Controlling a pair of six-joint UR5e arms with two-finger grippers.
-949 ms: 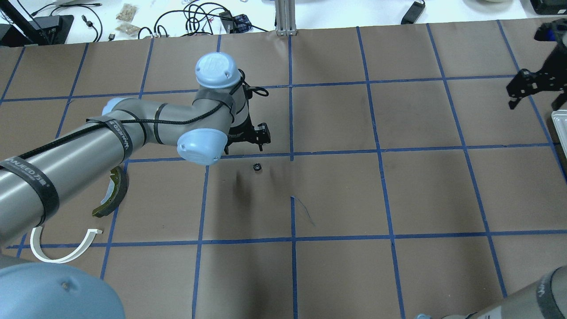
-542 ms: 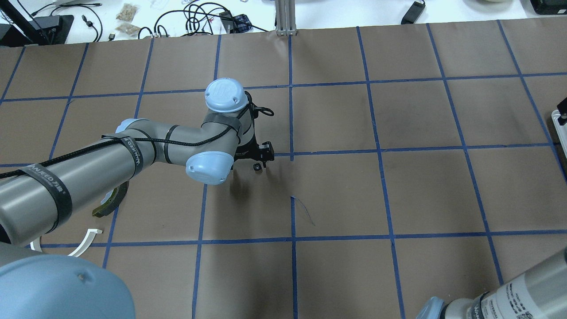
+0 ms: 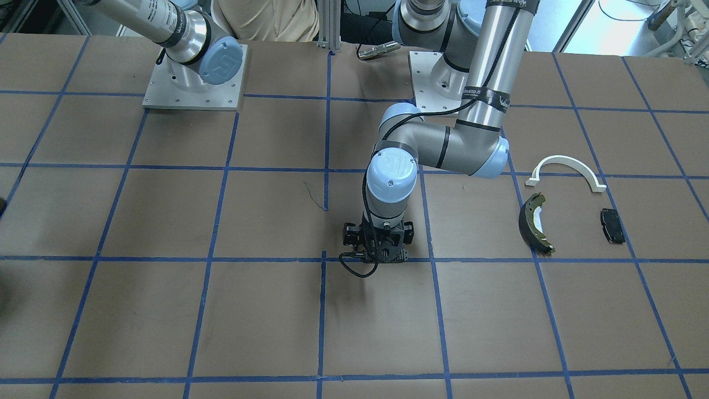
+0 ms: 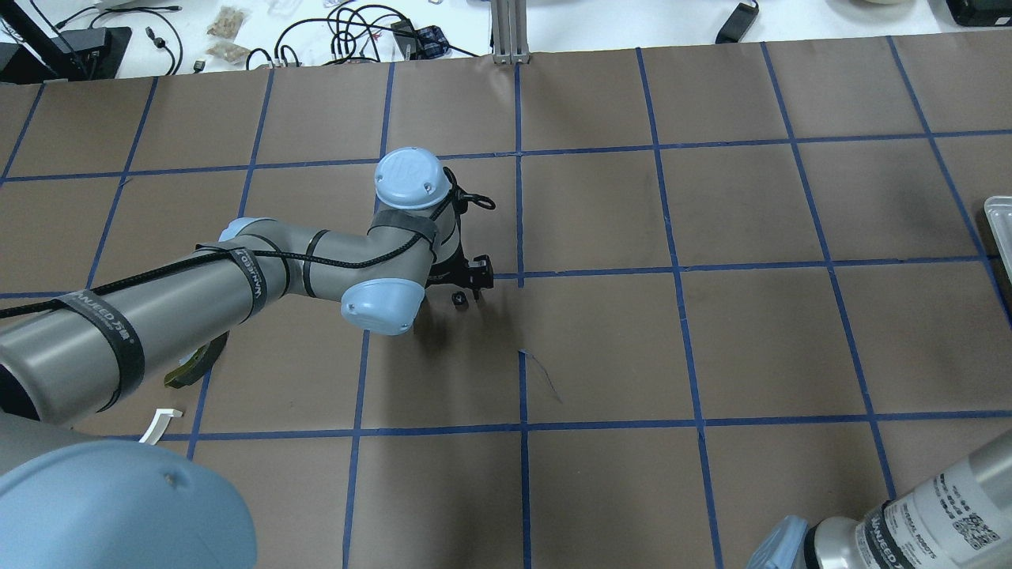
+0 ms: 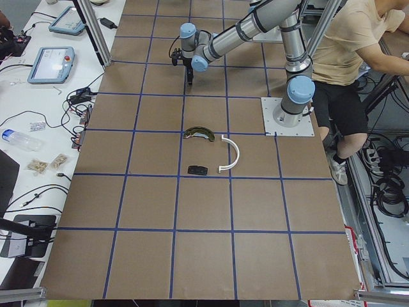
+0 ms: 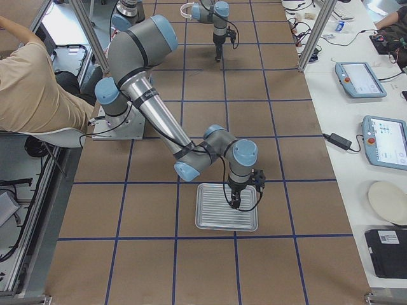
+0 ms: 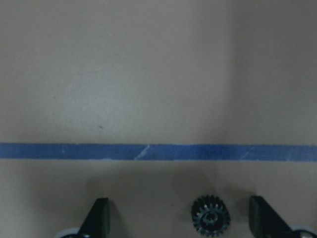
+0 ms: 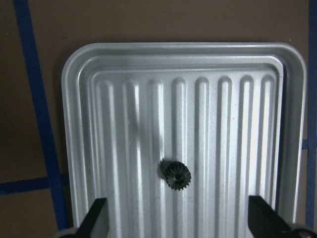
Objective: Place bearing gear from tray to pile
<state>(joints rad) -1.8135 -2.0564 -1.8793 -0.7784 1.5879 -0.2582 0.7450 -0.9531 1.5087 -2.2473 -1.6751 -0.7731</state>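
A tiny black bearing gear lies in the ribbed metal tray. My right gripper hangs open above it, and also shows over the tray in the exterior right view. A second small black gear lies on the brown table. My left gripper is open and low around it, not touching it. The pile lies far off: a white arch, a brake shoe and a black pad.
The tray's corner shows at the right edge of the overhead view. Blue tape lines grid the table. The left arm's elbow overhangs the space between the gear and the pile. An operator sits behind the robot base.
My left gripper has come down and toward the table gear, now straddling it. My right gripper has moved right, out of the overhead view.
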